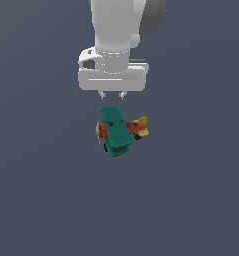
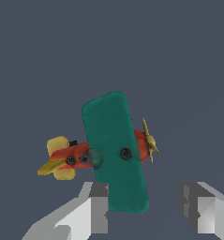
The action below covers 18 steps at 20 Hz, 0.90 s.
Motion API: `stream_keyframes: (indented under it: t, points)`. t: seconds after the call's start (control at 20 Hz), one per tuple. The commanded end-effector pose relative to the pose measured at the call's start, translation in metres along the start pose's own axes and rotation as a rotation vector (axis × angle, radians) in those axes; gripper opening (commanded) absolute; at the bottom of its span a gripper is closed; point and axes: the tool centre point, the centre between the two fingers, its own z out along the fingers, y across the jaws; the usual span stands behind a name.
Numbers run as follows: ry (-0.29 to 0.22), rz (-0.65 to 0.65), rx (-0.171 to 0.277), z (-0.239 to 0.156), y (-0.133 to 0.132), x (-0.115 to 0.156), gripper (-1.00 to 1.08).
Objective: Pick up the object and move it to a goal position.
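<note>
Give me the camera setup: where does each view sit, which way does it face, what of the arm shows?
Exterior view: off the arm, looking steeply down at the floor; shows the arm's white end link and the gripper above the biplane.
Wrist view: on the wrist, looking along the open fingers at the biplane; only the two fingers show.
Shared: the biplane and the gripper's fingers, which have not closed on it.

Bench (image 1: 36,200): you see one flat slate-grey surface filling both views, edge to edge.
Texture: plain and even, with no seams, marks or pattern.
Walls, windows, furniture: you cannot make any out.
Light: soft and even across your whole picture.
</note>
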Motion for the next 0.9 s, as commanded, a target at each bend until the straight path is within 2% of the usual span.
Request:
stream_keyframes:
  t: [0.0,0.4,0.85]
  points:
    - [0.003,-0.002,-0.003,-0.0001,0.0026,0.0007,0.28]
    - [0.007,-0.009,-0.008,0.0008,0.0057,0.0012,0.28]
    - [-0.011,-0.015,0.007,0.0055,0.0059,0.0043,0.28]
